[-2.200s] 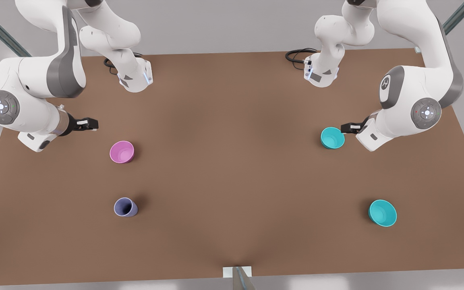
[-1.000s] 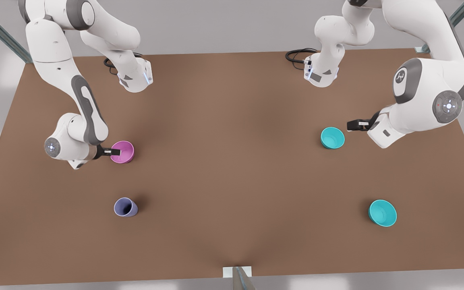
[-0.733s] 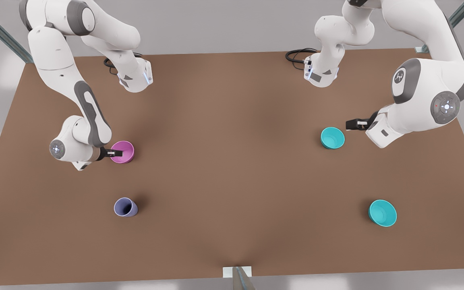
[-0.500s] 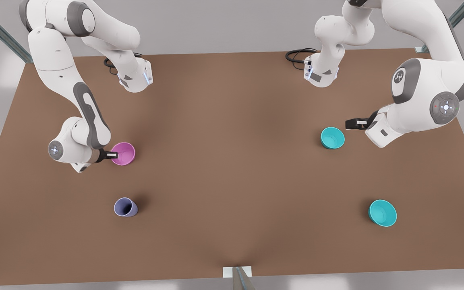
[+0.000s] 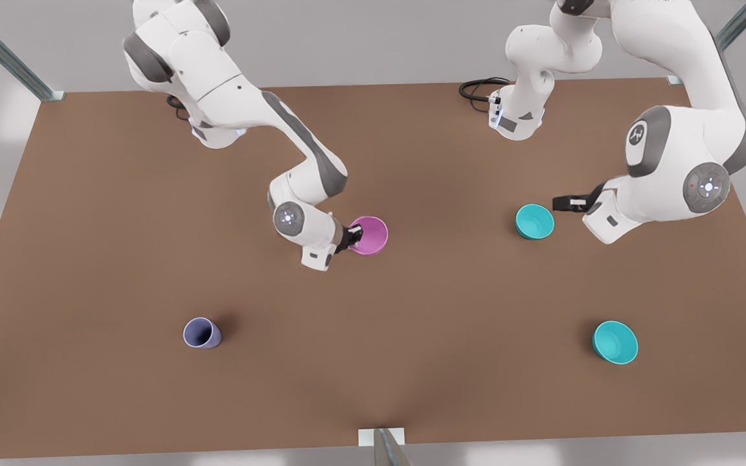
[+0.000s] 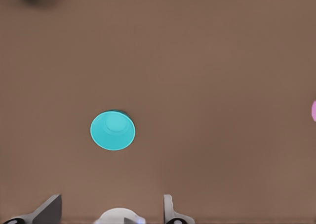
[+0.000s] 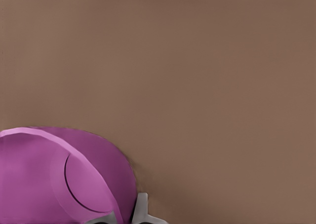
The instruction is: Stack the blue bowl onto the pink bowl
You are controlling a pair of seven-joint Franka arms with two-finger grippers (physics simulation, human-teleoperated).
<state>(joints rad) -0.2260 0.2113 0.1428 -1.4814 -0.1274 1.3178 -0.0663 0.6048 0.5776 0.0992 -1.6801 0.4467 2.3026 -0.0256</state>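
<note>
1. The table (image 5: 412, 362) is a plain brown slab. It spans the scene from the arm bases at the far edge to a small bracket at the near edge. Grey walls and slanted metal struts close the room behind it.
2. We read the step in hand as repositioning the target. The right end effector (image 5: 353, 237) is clamped on the rim of the pink bowl (image 5: 369, 235), one finger (image 7: 140, 210) outside the wall. The bowl sits near the table's centre.
3. The left end effector (image 5: 564, 203) waits with its fingers spread wide, just beside the blue bowl (image 5: 534, 221) on the front view's right. In the left wrist view this bowl (image 6: 112, 130) lies upright, ahead of the open fingers (image 6: 169, 211).
4. In our judgement the next move calls for releasing the pink bowl upright. The left arm must then close on the blue bowl's rim, lift it, and carry it across to the centre.
5. Two distractors stand near the near edge: a shallower teal bowl (image 5: 614, 342) on the front view's right and a lavender cup (image 5: 202, 333) on the left. Both are well apart from the task's bowls.
</note>
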